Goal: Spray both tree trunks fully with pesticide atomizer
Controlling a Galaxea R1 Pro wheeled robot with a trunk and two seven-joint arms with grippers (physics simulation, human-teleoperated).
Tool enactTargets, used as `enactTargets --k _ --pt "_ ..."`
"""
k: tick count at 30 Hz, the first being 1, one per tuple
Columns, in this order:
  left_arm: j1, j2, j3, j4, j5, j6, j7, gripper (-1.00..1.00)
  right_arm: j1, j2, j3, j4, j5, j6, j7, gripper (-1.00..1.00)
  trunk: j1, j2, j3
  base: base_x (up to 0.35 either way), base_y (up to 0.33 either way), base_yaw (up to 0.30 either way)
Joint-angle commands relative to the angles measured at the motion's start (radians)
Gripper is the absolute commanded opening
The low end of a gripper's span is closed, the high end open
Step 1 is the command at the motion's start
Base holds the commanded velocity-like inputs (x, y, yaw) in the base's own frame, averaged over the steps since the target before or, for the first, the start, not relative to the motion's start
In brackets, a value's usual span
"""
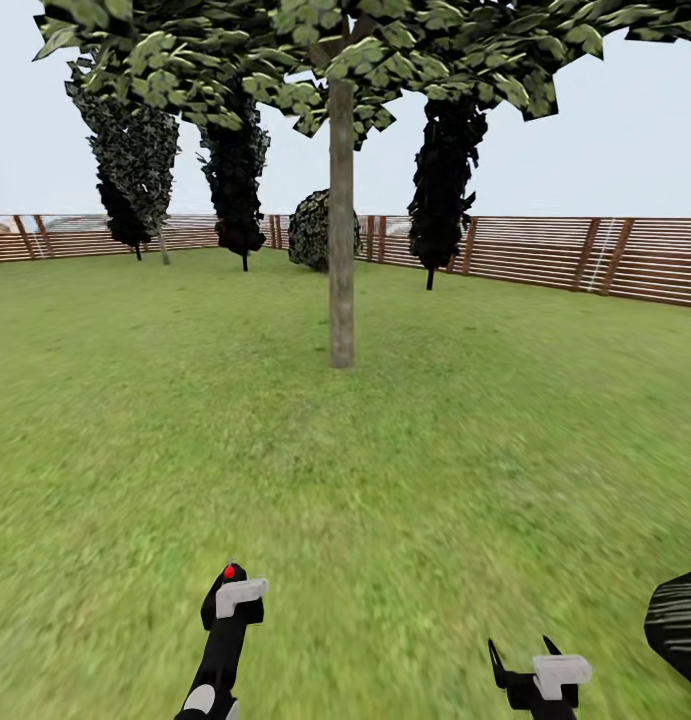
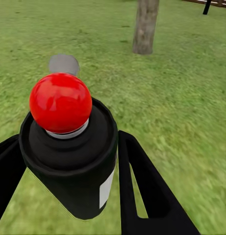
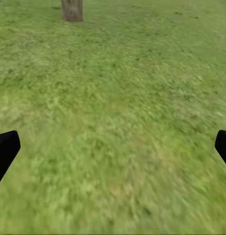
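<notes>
The pickup looks done: my left gripper [image 2: 68, 161] is closed around the black pesticide atomizer with its glossy red ball-shaped top [image 2: 60, 103], the two dark fingers [image 2: 142, 186] pressed against the can's sides, so it is off the green lawn [image 1: 435, 450] and in my hold. The spraying, I judge, is all ahead of me, since the straight grey-brown bare trunk [image 1: 341, 230] shows no trace of coating that I can make out, and I am well apart from it. That trunk rises near the middle of the lawn under its flat, blocky green leaf canopy [image 1: 315, 50]; I see one such tree here and cannot tell where the second stands. My right gripper [image 1: 540, 672] hangs with its fingers spread wide and nothing between them, over bare grass. Room to move is generous: open turf lies between me and the trunk with nothing on it. The brown horizontal-slat wooden fence [image 1: 585, 255] closes the far edge of the lawn, with dark narrow conifers [image 1: 445, 160] near it, well behind the trunk. A dark striped shape [image 1: 680, 625] at my right I cannot identify.
</notes>
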Motion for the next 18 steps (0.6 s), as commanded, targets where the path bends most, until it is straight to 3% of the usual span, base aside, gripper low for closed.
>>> enactTargets --k 1,18 --pt "-0.001 -0.001 0.005 0.0 -0.011 -0.003 0.004 -1.0 -0.001 -0.001 0.006 0.0 -0.005 -0.003 -0.004 1.0 0.001 -0.001 -0.002 0.35 0.078 0.0" --pt "-0.001 -0.001 0.004 0.0 -0.011 -0.003 0.004 -1.0 -0.001 -0.001 0.006 0.001 -0.005 -0.003 -0.004 1.0 0.001 -0.001 -0.002 0.35 0.064 0.0"
